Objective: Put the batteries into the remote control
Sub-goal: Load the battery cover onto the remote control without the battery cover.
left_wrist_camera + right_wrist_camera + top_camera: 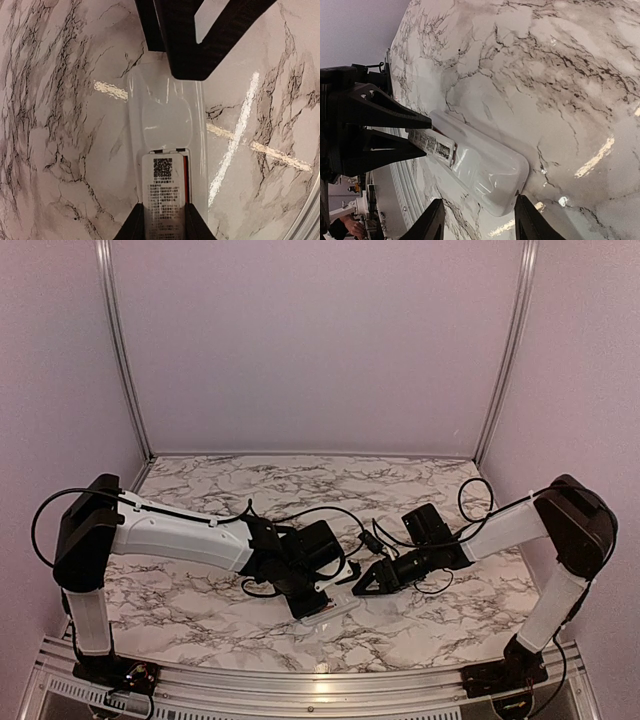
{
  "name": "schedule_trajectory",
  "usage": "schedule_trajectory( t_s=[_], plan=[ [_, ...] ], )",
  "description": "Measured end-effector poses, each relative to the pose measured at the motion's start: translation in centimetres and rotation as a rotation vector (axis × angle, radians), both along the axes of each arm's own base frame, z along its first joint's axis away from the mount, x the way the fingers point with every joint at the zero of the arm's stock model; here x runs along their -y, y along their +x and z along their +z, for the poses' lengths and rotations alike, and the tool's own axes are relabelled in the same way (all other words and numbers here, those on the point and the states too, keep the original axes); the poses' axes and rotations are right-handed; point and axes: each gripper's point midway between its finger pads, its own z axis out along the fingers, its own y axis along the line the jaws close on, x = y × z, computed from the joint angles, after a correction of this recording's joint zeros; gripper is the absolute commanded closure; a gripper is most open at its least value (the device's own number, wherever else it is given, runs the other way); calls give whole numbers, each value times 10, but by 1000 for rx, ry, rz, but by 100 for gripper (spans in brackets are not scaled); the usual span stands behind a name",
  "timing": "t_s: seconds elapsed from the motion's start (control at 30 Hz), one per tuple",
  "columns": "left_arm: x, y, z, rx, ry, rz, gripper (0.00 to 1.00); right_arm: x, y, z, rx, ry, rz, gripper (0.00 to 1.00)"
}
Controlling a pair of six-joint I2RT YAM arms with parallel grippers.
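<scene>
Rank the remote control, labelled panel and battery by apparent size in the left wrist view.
Largest: remote control.
Then: labelled panel, cut off at the frame's bottom.
Smallest: battery, only a thin orange-red strip showing.

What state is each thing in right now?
Remote: flat on the table, back up.
Cover: labelled, over the recess, seemingly not seated.
Battery: red sliver showing in the recess beside the cover.
Left gripper: shut on cover.
Right gripper: open, at the remote's free end.
</scene>
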Motion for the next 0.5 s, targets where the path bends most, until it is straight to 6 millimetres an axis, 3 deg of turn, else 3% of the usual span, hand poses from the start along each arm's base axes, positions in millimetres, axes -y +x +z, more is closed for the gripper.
schedule_trajectory(
  t_s=[0.5],
  plan=[
    [1, -1, -3, -24, -5, -3, 83, 0, -2, -3, -13, 0, 8, 59]
  ],
)
